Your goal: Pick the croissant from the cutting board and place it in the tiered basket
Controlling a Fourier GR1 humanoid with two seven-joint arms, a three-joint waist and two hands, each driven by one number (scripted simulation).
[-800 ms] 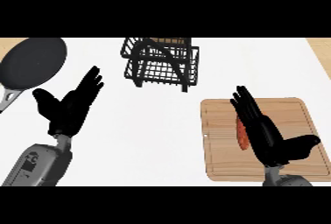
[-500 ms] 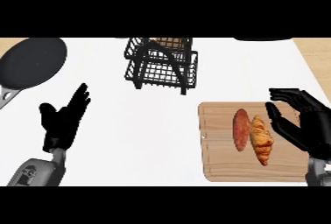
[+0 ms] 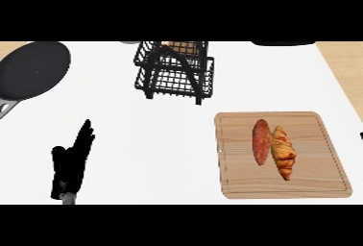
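The croissant (image 3: 284, 153) lies on the cutting board (image 3: 284, 185), long axis running away from the robot, touching a reddish loaf (image 3: 261, 142). It sits well right of the left hand (image 3: 71, 161), whose fingers are straight and together. The right hand is out of view. The tiered basket (image 3: 174, 72) stands beyond.

Croissant (image 3: 284, 156): golden-brown, lying lengthwise on the wooden cutting board (image 3: 319, 187). Tiered basket (image 3: 174, 72): black wire, upright, well apart from the board, toward the counter's far edge.
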